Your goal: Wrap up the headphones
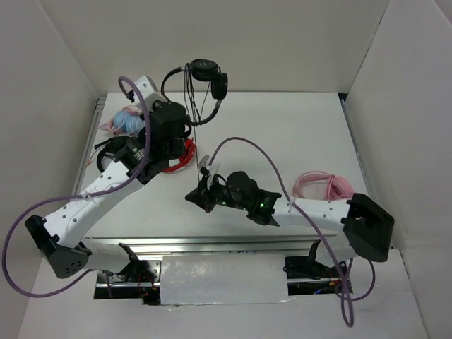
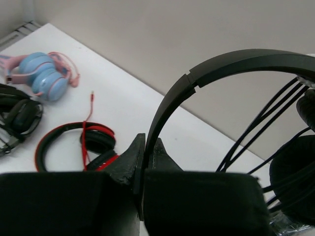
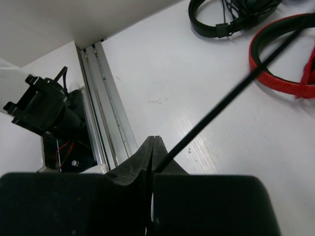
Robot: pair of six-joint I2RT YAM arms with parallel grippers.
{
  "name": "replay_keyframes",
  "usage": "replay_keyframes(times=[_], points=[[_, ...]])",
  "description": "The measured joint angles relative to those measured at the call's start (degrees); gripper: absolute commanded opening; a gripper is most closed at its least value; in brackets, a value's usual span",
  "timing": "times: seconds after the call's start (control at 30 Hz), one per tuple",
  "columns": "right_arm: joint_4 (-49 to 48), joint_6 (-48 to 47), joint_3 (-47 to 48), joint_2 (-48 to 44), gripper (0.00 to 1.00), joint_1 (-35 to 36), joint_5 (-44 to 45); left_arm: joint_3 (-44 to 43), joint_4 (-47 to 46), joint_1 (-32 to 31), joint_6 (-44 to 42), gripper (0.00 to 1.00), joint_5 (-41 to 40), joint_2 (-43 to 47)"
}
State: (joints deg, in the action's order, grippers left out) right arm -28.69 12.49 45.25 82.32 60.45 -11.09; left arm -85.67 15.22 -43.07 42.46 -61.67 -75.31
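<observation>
Black headphones [image 1: 205, 70] hang in the air over the far-left part of the table [image 1: 296, 134], resting on nothing. Left fingers [image 2: 127, 164] are pinched closed on the thin headband [image 2: 221, 61], no gap visible. Right fingers [image 3: 134, 166] are also closed tight, w/ the thin black cable [image 3: 221, 103] nipped btwn the tips. It runs off straight and taut toward the upper right of the right wrist view. Several cable strands [image 2: 266, 120] cross inside the headband arc, near an earcup [image 2: 295, 187].

Risks, as I judge them:
- Cable is thin and held only at the tips. Too much tension and it prob slips out, and the loops go slack.
- Same pull acts on the headband, gripped on a narrow edge. It could twist or pop free, and the headphones would drop.
- Strands may slide off the band if tension falls.
- In the right wrist view the cable crosses in front of the red-and-black headphones [image 2: 97, 141]. A low sweep could snag or drag them.

Count:
- 1 black headphones, held
- On the table:
  - 1 red-and-black headphones
  - 1 blue-and-pink headphones [image 2: 44, 78]
  - 1 bulkier black headset [image 2: 17, 115]
  - 1 pink item [image 1: 321, 185] at far right (prob headphones, can't confirm)
- 2 sets of fingers, both occupied
</observation>
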Motion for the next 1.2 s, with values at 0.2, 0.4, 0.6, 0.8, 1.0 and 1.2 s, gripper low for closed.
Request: replay_keyframes(times=[0.2, 0.4, 0.6, 0.8, 1.0, 1.2], points=[[10.62, -4.85, -0.79, -13.40, 0.00, 7.34, 18.14, -0.46, 6.01, 4.13, 2.84, 0.00, 2.29, -5.07], [22.95, -12.46, 5.18, -17.46, 0.00, 4.63, 27.45, 7.41, 3.74, 5.57, 2.64, 0.00, 9.16, -5.66], [34.91, -20.28, 18.23, -13.51, 0.00, -6.64, 25.70, 13.94, 2.97, 5.75, 1.40, 0.00, 15.19, -7.93], [43.06, -28.22, 26.05, -4.52, 0.00, -10.10, 18.05, 21.24, -2.97, 5.16, -2.32, 0.00, 24.06, -10.05], [44.35, -36.74, 27.21, 2.64, 0.00, -11.52, 18.80, 31.65, -8.55, 4.24, -6.34, 0.00, 32.50, -7.39], [45.75, -42.38, 27.96, 5.60, 0.01, -14.32, 17.00, 38.58, -11.91, 2.36, -10.12, 0.00, 37.73, -0.15]])
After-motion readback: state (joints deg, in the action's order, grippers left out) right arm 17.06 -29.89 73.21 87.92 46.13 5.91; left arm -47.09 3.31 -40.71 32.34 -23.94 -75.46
